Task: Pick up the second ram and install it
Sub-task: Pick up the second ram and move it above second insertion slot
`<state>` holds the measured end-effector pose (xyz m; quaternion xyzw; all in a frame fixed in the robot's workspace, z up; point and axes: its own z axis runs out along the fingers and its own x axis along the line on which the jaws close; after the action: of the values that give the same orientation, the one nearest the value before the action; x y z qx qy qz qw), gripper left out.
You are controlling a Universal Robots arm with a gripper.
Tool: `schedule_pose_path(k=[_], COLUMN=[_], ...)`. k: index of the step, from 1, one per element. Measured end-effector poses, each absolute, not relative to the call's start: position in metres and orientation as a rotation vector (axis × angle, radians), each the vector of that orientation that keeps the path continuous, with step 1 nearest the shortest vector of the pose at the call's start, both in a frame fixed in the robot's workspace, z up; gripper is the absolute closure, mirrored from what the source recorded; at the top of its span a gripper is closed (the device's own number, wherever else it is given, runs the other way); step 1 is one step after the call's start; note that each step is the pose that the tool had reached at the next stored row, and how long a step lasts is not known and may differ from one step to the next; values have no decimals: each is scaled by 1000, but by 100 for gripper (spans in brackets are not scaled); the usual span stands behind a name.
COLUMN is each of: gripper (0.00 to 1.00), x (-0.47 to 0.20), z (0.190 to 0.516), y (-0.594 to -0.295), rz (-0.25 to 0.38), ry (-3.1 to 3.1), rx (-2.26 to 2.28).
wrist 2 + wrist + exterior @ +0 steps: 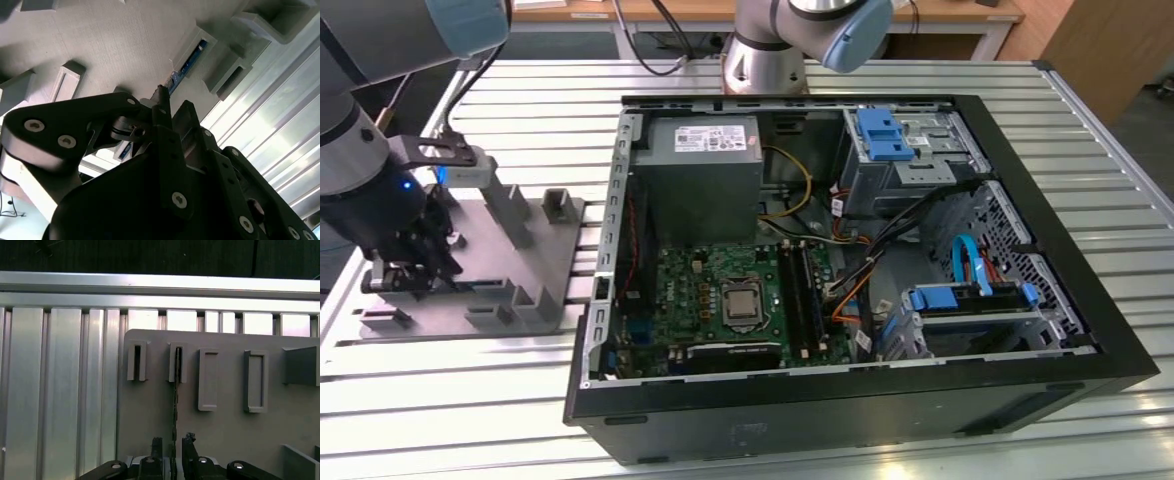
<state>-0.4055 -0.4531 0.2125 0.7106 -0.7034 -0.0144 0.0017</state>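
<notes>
We see the gripper point(173, 444) released, its fingertips point(157, 446) straddling the ram point(175, 390) with a sliver of gap on each side. The ram stands on edge in a slot of the grey holder point(225, 440), which sits on the slatted table point(454, 400) at the exterior view's left, beside the open case point(1067, 330). Seen edge-on, the ram's label face is hidden, and the gripper cuts off its near end. A pale label point(714, 137) inside the case carries print we cannot read.
</notes>
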Motion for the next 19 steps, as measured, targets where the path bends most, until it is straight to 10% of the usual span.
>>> schedule_pose_path(k=[19], gripper=[71], x=[-417], z=[189], y=[-452], rz=[-53], ry=[-2192], rx=[2251])
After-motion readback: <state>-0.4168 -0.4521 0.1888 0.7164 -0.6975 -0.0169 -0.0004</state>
